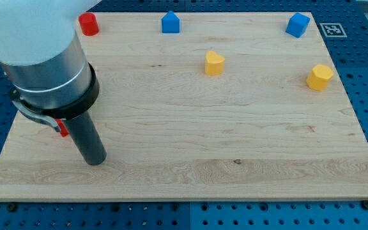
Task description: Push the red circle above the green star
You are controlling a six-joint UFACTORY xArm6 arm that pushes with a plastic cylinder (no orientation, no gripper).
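Note:
The red circle [89,23] stands at the board's top left corner. No green star shows in the camera view; the arm's wide grey body [43,57] covers much of the board's left side. My tip [96,161] rests on the board at the lower left, far below the red circle and touching no block. A small red piece [62,128] shows just left of the rod; I cannot tell whether it is a block or part of the arm.
A blue house-shaped block [170,22] sits at the top middle and a blue cube [297,25] at the top right. A yellow heart [214,63] lies right of centre. A yellow hexagon [319,76] lies near the wooden board's right edge [356,128].

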